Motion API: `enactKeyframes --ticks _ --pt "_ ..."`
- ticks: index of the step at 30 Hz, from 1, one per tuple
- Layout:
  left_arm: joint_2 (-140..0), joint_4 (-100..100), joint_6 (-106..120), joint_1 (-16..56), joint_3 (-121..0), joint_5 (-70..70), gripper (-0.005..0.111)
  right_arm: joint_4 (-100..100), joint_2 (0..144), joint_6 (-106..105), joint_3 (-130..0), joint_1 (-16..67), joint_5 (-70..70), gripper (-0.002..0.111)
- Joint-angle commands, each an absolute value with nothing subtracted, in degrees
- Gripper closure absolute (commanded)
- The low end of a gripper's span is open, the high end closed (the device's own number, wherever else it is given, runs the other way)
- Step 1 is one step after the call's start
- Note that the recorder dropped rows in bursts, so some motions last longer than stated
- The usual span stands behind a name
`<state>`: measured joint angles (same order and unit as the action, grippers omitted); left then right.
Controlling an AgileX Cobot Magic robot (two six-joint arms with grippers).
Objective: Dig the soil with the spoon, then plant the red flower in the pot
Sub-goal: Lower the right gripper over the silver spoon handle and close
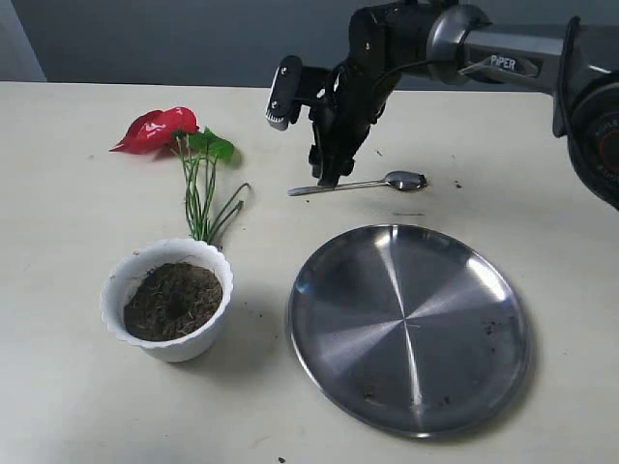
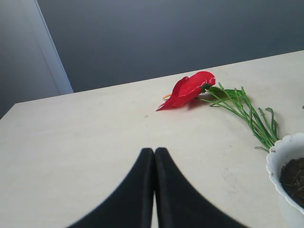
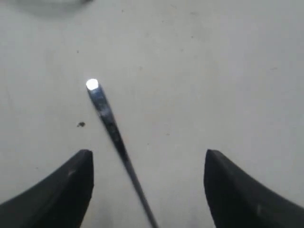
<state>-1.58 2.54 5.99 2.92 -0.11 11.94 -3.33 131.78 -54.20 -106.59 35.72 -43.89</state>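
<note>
The spoon lies left-to-right on the table just beyond the steel plate, its handle between the right gripper's partly open fingers, apparently untouched, while the left gripper is closed and empty.

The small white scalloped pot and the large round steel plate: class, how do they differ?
The small white scalloped pot is deep and holds dark soil; the large round steel plate is shallow, holding only crumbs. The pot is matt and narrower; the plate shiny, wider. Both are round.
</note>
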Motion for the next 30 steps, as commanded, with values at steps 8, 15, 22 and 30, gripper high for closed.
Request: enactKeyframes --ticks 8,15,22,30 --pt "-1.34 2.59 5.81 3.01 0.0 11.54 0.106 -5.53 133.52 -51.1 -119.42 35.61 -59.83 0.044" --pt "-1.34 2.59 5.81 3.01 0.0 11.54 0.106 -4.06 138.29 -51.4 -119.66 35.47 -59.77 0.044" --pt "-1.34 2.59 5.81 3.01 0.0 11.54 0.106 -3.95 141.22 -52.27 -119.76 35.47 -58.09 0.044" --pt "-1.34 2.59 5.81 3.01 0.0 11.54 0.106 -3.95 141.51 -52.38 -119.75 35.47 -54.49 0.044"
